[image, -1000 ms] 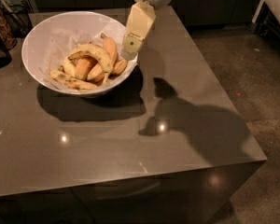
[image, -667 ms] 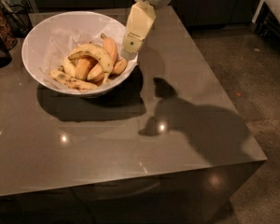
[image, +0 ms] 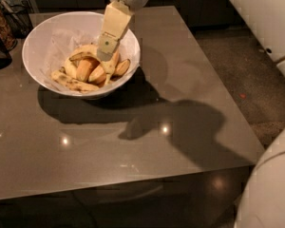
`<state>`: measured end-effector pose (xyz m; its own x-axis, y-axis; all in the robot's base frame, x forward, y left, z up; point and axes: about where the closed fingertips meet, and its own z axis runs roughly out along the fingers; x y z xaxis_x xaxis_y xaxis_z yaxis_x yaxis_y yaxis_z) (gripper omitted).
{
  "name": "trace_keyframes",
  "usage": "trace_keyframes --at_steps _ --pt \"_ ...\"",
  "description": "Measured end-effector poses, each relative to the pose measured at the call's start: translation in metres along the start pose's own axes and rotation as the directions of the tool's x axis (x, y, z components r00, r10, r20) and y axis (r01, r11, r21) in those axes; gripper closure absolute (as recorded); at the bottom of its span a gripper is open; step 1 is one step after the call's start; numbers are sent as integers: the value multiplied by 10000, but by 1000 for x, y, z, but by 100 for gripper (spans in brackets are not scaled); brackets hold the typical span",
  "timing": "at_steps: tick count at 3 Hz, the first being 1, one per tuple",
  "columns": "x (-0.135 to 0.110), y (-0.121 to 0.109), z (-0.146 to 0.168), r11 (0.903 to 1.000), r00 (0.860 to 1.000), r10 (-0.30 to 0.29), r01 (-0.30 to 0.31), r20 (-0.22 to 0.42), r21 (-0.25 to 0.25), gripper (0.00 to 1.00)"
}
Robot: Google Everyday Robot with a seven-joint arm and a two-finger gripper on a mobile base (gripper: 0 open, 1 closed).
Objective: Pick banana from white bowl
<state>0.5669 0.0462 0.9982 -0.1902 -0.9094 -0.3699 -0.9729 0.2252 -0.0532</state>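
Camera view: our cream hand (image: pixel 106 57) hangs above the wide round white bowl (image: pixel 38 34), at the arched pale-yellow banana (image: pixel 84 51). Its grip is open. We judge the next step is to clamp and lift.

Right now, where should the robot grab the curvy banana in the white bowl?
Probably at the top of its arch, coming straight down from above. The banana seems to lie highest on the pile in the bowl, whose sloping sides block a sideways approach. The gripper hangs over the pile, close beside it.
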Motion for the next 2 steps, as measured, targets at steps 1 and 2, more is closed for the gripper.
trace_keyframes --at_steps 1,2 --pt "-3 -4 -1 9999 9998 19 -22 216 154 0" --pt "-21 -7 2 9996 9987 185 -195 471 200 0"
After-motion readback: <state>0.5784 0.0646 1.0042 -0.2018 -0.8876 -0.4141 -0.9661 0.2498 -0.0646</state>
